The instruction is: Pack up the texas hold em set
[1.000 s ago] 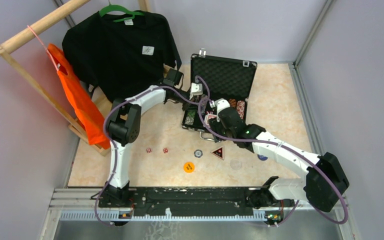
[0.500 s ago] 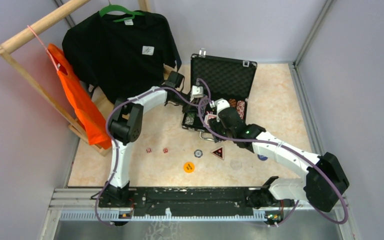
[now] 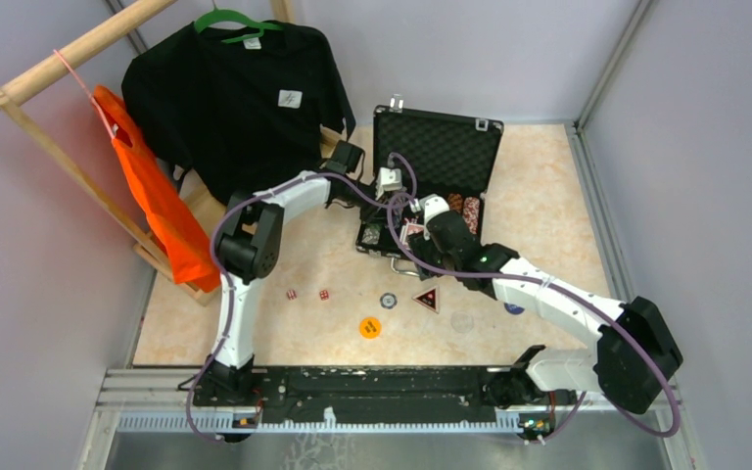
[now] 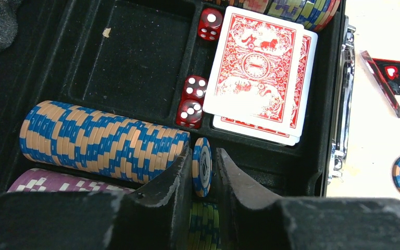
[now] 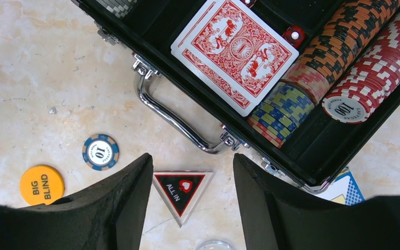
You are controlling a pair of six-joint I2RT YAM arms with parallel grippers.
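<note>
Three grey walls (image 3: pixel 450 49), beige marbled table (image 3: pixel 539 196); left gripper (image 4: pixel 204 155) opening around a chip (image 4: pixel 202 172), right gripper (image 5: pixel 191 159) apart.

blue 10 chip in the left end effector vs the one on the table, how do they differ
The first chip stands on edge, loose between the left end effector's opening fingers in the case. The table chip lies flat, face up, ungripped, outside the case. Both are blue-striped 10 chips.
</note>
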